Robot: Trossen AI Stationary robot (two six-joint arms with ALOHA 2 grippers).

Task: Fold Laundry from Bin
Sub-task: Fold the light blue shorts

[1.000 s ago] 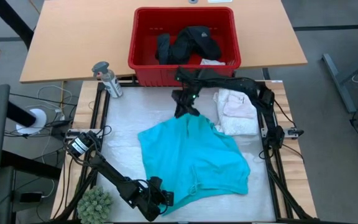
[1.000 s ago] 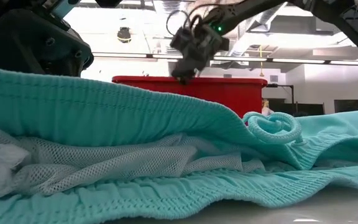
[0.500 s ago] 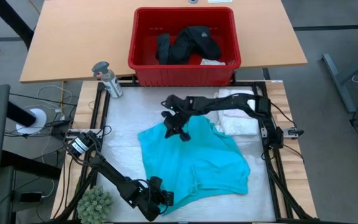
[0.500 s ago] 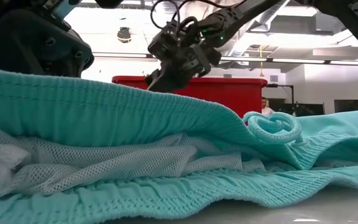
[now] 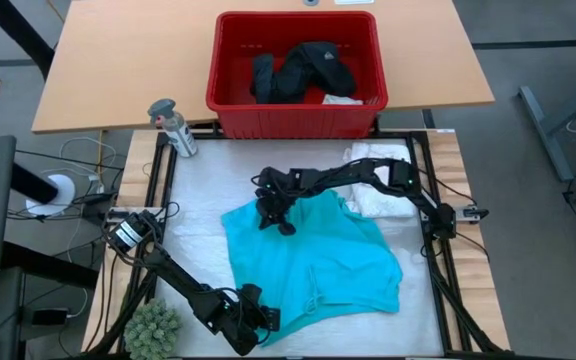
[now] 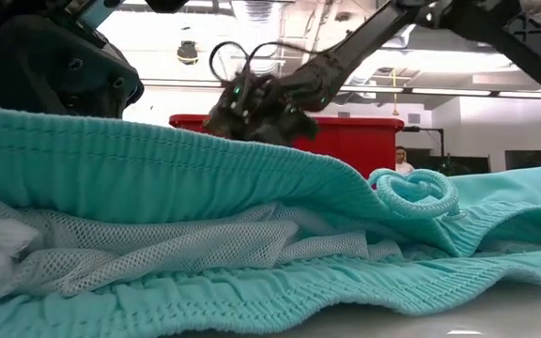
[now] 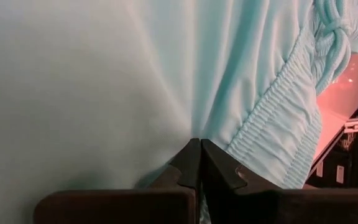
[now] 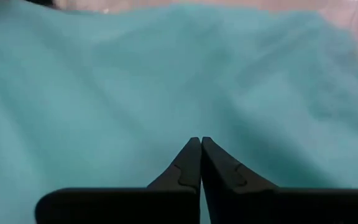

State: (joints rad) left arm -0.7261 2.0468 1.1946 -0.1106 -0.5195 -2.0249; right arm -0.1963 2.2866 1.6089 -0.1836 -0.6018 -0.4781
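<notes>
A turquoise garment (image 5: 318, 260) with an elastic waistband and white mesh lining (image 6: 158, 244) lies spread on the table's white mat. My left gripper (image 7: 200, 142) is at its near-left edge (image 5: 273, 318), shut on the cloth. My right gripper (image 8: 200, 140) hovers low over the garment's far-left part (image 5: 273, 215), fingers shut. The red bin (image 5: 230, 100) stands beyond the table's far edge and holds black clothing (image 5: 303, 70) and a small pale piece (image 5: 340, 99). My left gripper pinches the turquoise cloth (image 7: 191, 124) between its two fingertips, slanting down at it from the near left. Folds run out from the tips, and the waistband lies just beside them. The garment rests on the table. My right gripper's shut tips sit close to the cloth; whether they touch it I cannot tell.
Pale folded garments (image 5: 383, 185) lie at the table's far right, under the right arm. A spray bottle (image 5: 173, 125) stands at the far left corner, and a green spiky ball (image 5: 153, 325) sits off the near left. Bare mat shows left of the garment.
My right gripper has come down and toward the table's left, from above the garment's far edge near the bin to low over its far-left part. The garment and my left gripper have stayed where they were.
</notes>
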